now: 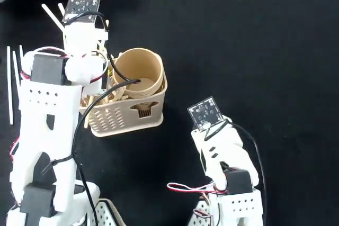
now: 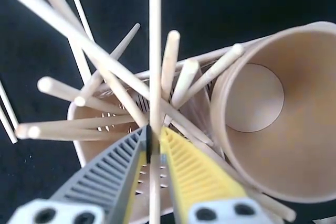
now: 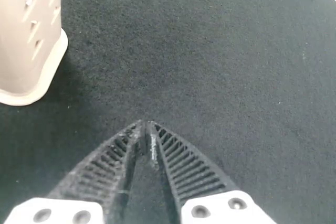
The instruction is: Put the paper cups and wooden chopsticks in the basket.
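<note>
Right gripper [image 3: 144, 127] low over black cloth [image 3: 220, 51], fingers pressed together, holding nothing; basket [image 3: 31, 35] off to side, apart from it. Left gripper [image 2: 151, 139] above basket, fingers clamped on one wooden chopstick [image 2: 155, 51] (pinched partway along its length). Chopstick bundle [image 2: 169, 66] leans in basket beside paper cup [image 2: 294, 129], which also stands inside. Farther out, loose chopsticks [image 1: 9, 86] lie on cloth beside left arm.

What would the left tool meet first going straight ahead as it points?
Left tool, shut on a chopstick, would likely meet the crossed chopsticks in the basket first; depth is unclear.
</note>
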You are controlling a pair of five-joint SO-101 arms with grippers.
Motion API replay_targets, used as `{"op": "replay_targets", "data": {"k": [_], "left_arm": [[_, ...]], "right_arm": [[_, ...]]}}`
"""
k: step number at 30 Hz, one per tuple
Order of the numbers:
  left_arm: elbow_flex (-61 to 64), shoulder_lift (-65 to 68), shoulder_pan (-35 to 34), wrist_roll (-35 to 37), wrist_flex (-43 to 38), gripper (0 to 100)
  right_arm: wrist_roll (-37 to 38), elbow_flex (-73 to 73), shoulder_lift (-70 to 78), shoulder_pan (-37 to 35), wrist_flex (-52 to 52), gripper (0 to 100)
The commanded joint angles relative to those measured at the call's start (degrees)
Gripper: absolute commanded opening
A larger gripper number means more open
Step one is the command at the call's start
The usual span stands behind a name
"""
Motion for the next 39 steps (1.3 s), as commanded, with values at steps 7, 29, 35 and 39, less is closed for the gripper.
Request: {"op": "replay_targets", "data": {"k": [7, 29, 35, 39], "left_arm": [[-1.01, -0.97, -0.31, -0.18, 0.35, 3], [56.66, -72.97, -0.75, 1.41, -57.32, 3], [81.54, -82.64, -0.75, 1.85, -79.56, 3], [81.27, -79.74, -0.75, 1.85, -75.96, 3]], "right_arm": [[0.53, -0.22, -4.62, 0.53, 0.09, 1.2], [0.53, -0.22, -4.62, 0.53, 0.09, 1.2], [0.53, -0.22, -4.62, 0.53, 0.09, 1.2], [0.53, -0.22, -4.62, 0.53, 0.09, 1.2]]}}
